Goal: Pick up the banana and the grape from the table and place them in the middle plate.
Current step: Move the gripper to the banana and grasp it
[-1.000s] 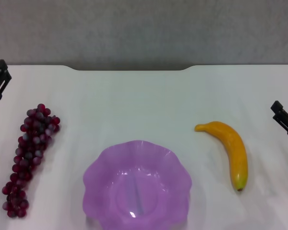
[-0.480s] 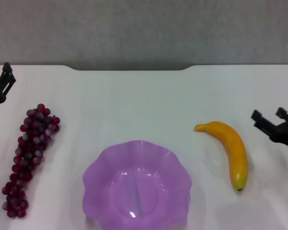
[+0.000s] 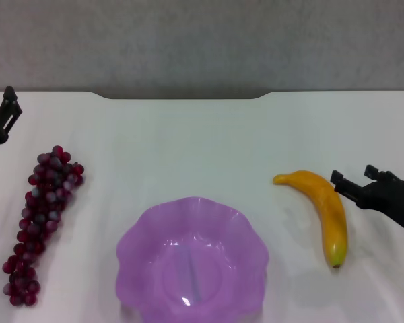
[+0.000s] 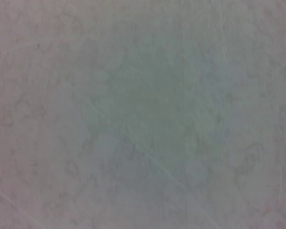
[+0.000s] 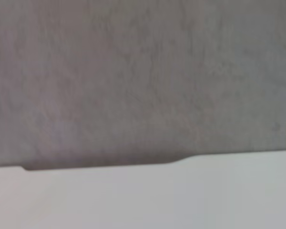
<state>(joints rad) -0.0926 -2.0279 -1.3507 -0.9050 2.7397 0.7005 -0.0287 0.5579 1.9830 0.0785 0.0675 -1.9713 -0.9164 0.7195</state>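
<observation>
The yellow-orange banana (image 3: 322,210) lies on the white table (image 3: 188,141) at the right. My right gripper (image 3: 353,180) is open, its black fingers just right of the banana's upper half, close to it. The dark red-purple grape bunch (image 3: 42,205) lies at the left. My left gripper (image 3: 5,111) sits at the far left edge, beyond the grapes. The purple scalloped plate (image 3: 192,262) stands empty at the front middle. The right wrist view shows only the table's far edge (image 5: 109,164) and a grey wall.
A grey wall (image 3: 202,40) rises behind the table's notched far edge. The left wrist view shows only a blurred grey surface (image 4: 143,114).
My right gripper has moved left from the right edge to beside the banana. The left gripper has shifted slightly inward. Banana, grapes and plate have not moved.
</observation>
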